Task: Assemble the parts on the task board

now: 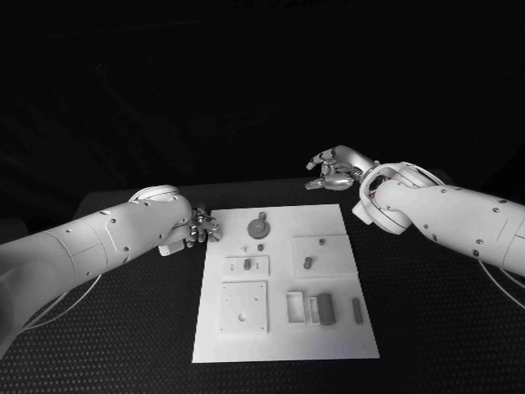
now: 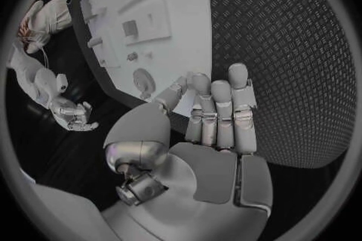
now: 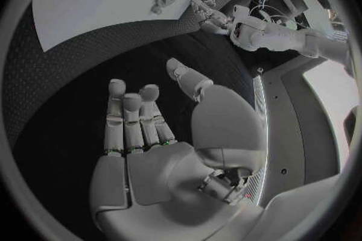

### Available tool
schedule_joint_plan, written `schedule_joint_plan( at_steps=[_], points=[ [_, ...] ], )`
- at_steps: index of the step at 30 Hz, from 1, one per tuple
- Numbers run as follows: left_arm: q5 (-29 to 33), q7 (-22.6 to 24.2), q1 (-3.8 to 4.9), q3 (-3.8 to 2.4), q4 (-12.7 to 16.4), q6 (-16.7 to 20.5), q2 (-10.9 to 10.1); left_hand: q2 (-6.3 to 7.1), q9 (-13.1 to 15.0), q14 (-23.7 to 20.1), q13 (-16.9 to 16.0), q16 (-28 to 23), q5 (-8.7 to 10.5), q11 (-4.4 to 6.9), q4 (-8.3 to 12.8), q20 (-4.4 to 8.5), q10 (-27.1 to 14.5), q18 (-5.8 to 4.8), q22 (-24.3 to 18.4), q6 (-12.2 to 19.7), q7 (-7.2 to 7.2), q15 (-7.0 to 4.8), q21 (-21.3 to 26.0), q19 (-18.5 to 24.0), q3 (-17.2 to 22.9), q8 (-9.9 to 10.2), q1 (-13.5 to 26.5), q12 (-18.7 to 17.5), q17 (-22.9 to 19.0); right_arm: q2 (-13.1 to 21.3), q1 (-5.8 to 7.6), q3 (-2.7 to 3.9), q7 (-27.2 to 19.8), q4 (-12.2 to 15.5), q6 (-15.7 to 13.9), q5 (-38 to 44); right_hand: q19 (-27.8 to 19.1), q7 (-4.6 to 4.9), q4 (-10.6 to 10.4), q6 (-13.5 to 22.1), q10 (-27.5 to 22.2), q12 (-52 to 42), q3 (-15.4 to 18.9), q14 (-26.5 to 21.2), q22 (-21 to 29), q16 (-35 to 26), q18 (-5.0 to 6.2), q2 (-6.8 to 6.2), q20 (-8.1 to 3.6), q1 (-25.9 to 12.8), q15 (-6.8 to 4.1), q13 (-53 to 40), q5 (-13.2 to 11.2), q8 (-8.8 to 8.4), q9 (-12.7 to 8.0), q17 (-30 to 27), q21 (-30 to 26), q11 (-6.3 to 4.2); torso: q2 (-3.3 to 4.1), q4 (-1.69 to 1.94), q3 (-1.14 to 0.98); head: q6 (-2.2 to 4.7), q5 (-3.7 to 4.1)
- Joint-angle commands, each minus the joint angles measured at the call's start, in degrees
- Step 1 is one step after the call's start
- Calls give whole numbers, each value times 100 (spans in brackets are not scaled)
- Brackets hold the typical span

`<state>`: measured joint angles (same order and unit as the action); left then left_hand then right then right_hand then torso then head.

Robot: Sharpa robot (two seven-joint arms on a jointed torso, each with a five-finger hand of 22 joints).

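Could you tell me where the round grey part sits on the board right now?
In the head view the round grey part lies near the far edge of the task board, just right of the left hand.

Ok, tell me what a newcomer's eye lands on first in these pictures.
The white task board stands out first, lying in the middle of the black table with small grey parts set on it. Next come the two silver hands: the left hand sits at the board's far left corner, and the right hand hovers beyond its far right corner. Both hands hold nothing, fingers apart.
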<state>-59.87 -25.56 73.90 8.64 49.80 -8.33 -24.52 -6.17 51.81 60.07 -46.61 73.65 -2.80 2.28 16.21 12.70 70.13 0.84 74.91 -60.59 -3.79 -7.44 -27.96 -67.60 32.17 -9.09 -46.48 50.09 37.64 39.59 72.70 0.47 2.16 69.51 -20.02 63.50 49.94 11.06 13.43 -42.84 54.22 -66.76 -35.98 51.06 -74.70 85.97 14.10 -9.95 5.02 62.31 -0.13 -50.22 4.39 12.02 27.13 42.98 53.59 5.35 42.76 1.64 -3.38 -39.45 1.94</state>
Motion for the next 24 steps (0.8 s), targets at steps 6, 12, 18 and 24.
schedule_joint_plan(
  at_steps=[6, 12, 18, 24],
  points=[
    [310, 163, 0, -2, 134, 42, -75, -102, 81, 115, 39, 57, 3, 63, -65, 28, 138, 61, 120, -217, 36, -22, -24, -146, 199, -160, -256, 28, -29, 2, -2, 3, -58, 0, 66, 21, -14, 94, 31, -47, -793, -33, -4, -30, -8, 30, 90, 43, 46, 3, -18, 9, 15, 41, -9, -9, -25, 33, -1, -3, -4, -17, -1],
    [583, 125, 1, -9, 434, 329, -270, -115, 100, 146, 55, 63, 3, 86, -83, 34, 173, 61, 120, -269, 60, -26, -35, -168, 199, -207, -235, 22, -40, 14, -2, 3, -58, 7, 68, 21, -15, 93, 31, -47, -794, -35, -3, -31, -9, 30, 90, 44, 47, 1, -18, 11, 15, 43, -11, -11, -26, 33, -6, -1, -6, -20, 7],
    [585, 84, 4, -14, 1068, 690, -595, -84, 118, 171, 67, 68, 3, 109, -53, 45, 198, 67, 121, -302, 82, -36, -47, -189, 203, -249, -239, 17, -51, 48, -2, 3, -53, 27, 73, 19, -15, 93, 31, -47, -794, -37, -2, -32, -9, 31, 90, 43, 48, 0, -18, 13, 15, 44, -12, -12, -26, 33, -12, 16, -4, -32, 8],
    [579, 27, 4, -13, 1572, 915, -819, -59, 121, 182, 73, 68, 3, 116, -40, 50, 212, 70, 120, -309, 89, -41, -52, -200, 216, -261, -256, 15, -57, 56, -2, 3, -50, 37, 78, 18, -15, 93, 30, -47, -794, -39, -2, -33, -9, 32, 90, 44, 48, -1, -18, 14, 15, 45, -13, -14, -27, 33, -9, 19, -7, -40, -11]
  ],
)
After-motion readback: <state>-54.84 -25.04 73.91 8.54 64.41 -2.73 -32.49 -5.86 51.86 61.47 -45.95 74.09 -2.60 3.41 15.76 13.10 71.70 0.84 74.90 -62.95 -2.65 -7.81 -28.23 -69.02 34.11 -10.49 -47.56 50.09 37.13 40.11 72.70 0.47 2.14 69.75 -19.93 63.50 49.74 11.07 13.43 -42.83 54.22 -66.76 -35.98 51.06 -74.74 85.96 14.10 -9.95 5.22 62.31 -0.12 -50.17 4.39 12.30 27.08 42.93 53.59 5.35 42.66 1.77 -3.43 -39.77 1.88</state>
